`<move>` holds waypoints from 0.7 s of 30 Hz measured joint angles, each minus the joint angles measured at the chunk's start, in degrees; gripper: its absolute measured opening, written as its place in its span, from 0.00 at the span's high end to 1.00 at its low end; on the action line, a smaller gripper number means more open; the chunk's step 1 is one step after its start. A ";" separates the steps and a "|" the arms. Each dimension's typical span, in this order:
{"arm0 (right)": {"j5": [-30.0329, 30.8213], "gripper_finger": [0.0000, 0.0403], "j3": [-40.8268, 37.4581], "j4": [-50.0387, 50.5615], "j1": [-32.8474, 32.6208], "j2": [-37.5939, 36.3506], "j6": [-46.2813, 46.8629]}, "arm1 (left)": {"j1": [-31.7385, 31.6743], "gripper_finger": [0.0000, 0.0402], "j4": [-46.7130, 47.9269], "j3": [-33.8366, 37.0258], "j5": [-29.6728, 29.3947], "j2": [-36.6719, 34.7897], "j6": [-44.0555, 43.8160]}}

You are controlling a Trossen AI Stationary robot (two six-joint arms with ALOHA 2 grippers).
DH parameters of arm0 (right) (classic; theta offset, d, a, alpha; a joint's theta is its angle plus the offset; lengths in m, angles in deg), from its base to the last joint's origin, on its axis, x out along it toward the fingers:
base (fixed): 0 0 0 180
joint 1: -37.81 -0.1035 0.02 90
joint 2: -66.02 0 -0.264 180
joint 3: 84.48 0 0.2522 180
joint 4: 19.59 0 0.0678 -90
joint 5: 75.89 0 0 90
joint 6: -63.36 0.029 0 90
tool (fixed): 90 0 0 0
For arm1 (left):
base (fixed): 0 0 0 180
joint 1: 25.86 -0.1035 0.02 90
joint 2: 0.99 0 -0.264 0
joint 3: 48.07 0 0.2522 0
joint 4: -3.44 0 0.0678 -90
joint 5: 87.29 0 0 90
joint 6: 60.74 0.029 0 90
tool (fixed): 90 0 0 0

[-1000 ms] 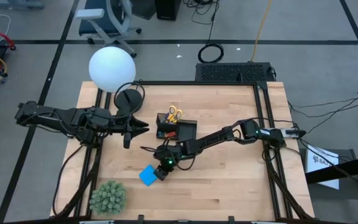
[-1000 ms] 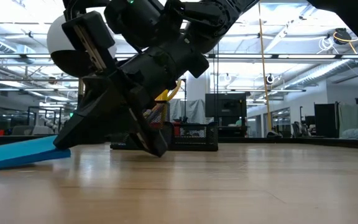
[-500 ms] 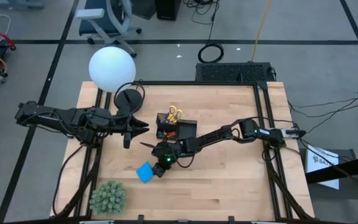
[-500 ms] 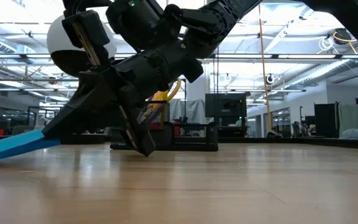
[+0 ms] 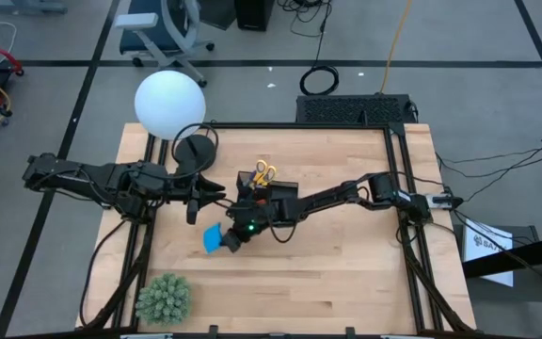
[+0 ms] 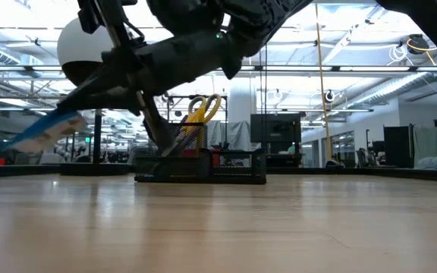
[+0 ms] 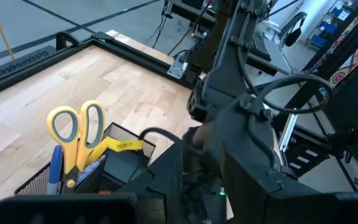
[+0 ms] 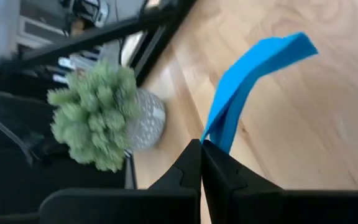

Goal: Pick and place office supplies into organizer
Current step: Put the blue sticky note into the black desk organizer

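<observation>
Two arms over the table, blue pad pinched in the right one

Several bystanders ring the work area: a white globe lamp (image 5: 169,104) with its round black base (image 5: 194,151) at the table's far left corner, and a green spiky plant (image 5: 164,298) at the near left edge. The left gripper (image 5: 216,194) reaches in from the left and hangs just beside the organizer (image 5: 278,198); its fingers are partly open.

The right gripper (image 5: 230,241) stretches across from the right side, its fingers (image 8: 194,163) closed tight on one edge of the blue square note pad (image 5: 213,238). In the low view the note pad slopes down away from the clamp, clear of the wooden table (image 5: 346,273). It hangs just left of and nearer than the organizer, between it and the plant.

The organizer's taller section holds the yellow-handled scissors (image 5: 264,172), handles up, with a bluish-purple pen (image 7: 55,169) beside them. A small red piece (image 5: 258,201) shows in the organizer.
</observation>
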 joint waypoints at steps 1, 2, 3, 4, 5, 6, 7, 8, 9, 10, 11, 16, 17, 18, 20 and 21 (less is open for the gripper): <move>-0.01 1.00 -0.01 -0.62 0.15 -0.16 0.80 | 0.01 0.71 0.12 0.02 0.00 0.00 0.00; 0.11 1.00 -0.02 -1.21 0.18 -0.29 1.41 | 0.02 0.71 0.19 0.02 0.00 0.02 0.00; 0.46 1.00 -0.02 -1.77 0.18 -0.39 1.57 | 0.01 0.71 0.15 0.00 0.00 0.02 0.00; 0.91 1.00 -0.02 -2.14 0.18 -0.55 1.65 | 0.02 0.71 0.09 0.00 0.00 0.02 0.00; 1.24 1.00 -0.02 -2.14 0.14 -0.92 1.65 | 0.02 0.71 0.10 0.00 0.00 0.02 0.00; 1.45 1.00 -0.02 -1.59 0.07 -1.43 1.60 | 0.02 0.71 0.18 0.02 0.01 0.02 0.00; 1.81 1.00 -0.02 -1.48 -0.07 -1.74 1.56 | 0.01 0.71 0.31 0.02 0.00 0.02 0.00; 2.58 1.00 0.01 -1.67 -0.21 -1.99 1.56 | 0.00 0.71 0.39 0.02 0.00 0.02 0.01; 3.26 1.00 0.02 -1.64 -0.32 -2.43 1.58 | -0.01 0.71 0.39 0.02 -0.02 0.04 0.02; 3.83 1.00 -0.05 -1.36 -0.50 -2.98 1.62 | -0.01 0.71 0.41 0.02 -0.02 0.04 0.02; 4.64 1.00 -0.30 -1.44 -0.76 -3.42 1.84 | -0.01 0.71 0.47 0.02 -0.02 0.04 0.02; 10.57 1.00 -5.41 -2.50 -1.46 -8.60 3.99 | -0.01 0.71 0.47 0.04 0.00 0.09 0.07; 12.06 1.00 -7.65 -3.80 -1.47 -10.27 4.55 | -0.01 0.71 0.47 0.04 0.00 0.09 0.11; 13.55 1.00 -10.37 -5.82 -1.48 -11.91 5.14 | -0.01 0.71 0.45 0.04 0.00 0.09 0.11; 16.70 1.00 -16.18 -12.15 -1.54 -15.21 6.53 | -0.01 0.71 0.43 0.04 0.00 0.09 0.11; 18.05 1.00 -19.46 -15.18 -1.54 -17.00 7.26 | -0.03 0.71 0.44 0.05 0.01 0.09 0.11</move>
